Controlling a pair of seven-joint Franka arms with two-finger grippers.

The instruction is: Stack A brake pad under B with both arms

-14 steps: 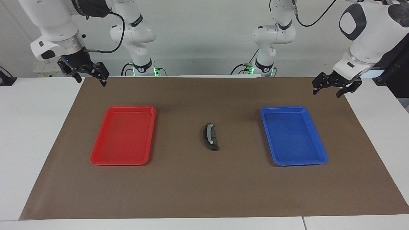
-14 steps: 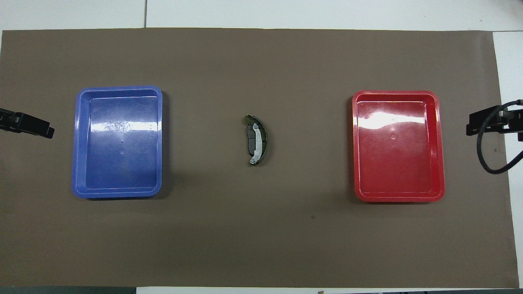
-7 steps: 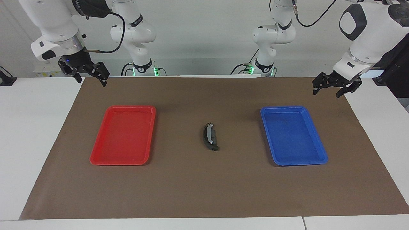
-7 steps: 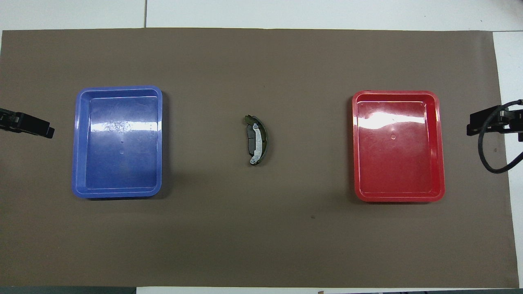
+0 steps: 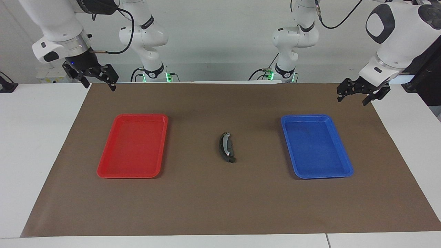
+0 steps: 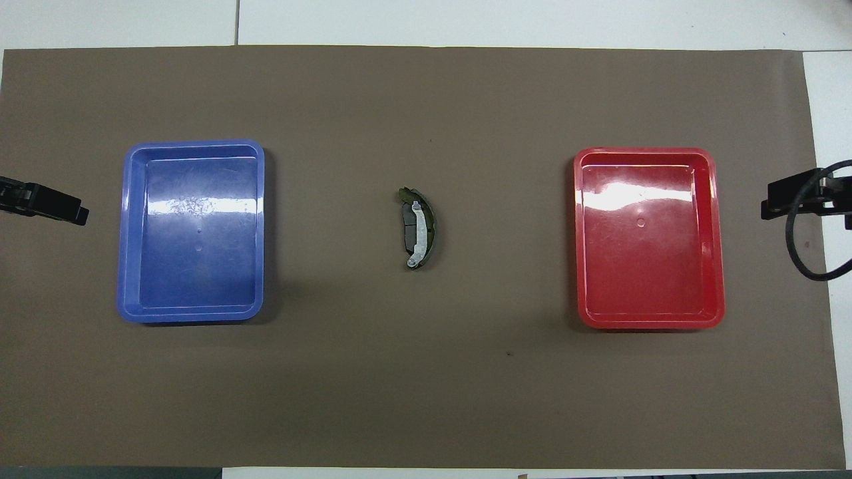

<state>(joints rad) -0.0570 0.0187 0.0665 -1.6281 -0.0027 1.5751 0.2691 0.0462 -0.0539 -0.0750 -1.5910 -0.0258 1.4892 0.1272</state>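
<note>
The crescent piece B [image 5: 226, 144], dark with a pale silver strip, lies mid-mat on top of the short dark-grey brake pad A [image 5: 228, 158], which sticks out from under one end. In the overhead view the strip of B [image 6: 419, 232] leaves most of pad A [image 6: 405, 233] showing. My right gripper [image 5: 98, 84] is open and empty, up over the mat's edge at the right arm's end, also in the overhead view [image 6: 777, 200]. My left gripper [image 5: 352, 99] is open and empty, raised over the mat's edge at the left arm's end; its tip shows overhead [image 6: 66, 209].
A red tray [image 5: 103, 170] lies empty toward the right arm's end, seen overhead too [image 6: 712, 159]. A blue tray [image 5: 348, 170] lies empty toward the left arm's end, and overhead [image 6: 130, 306]. Brown mat [image 5: 220, 206] covers the table.
My right gripper has drawn slightly up and outward. The left gripper, the stacked pieces and the trays have not moved.
</note>
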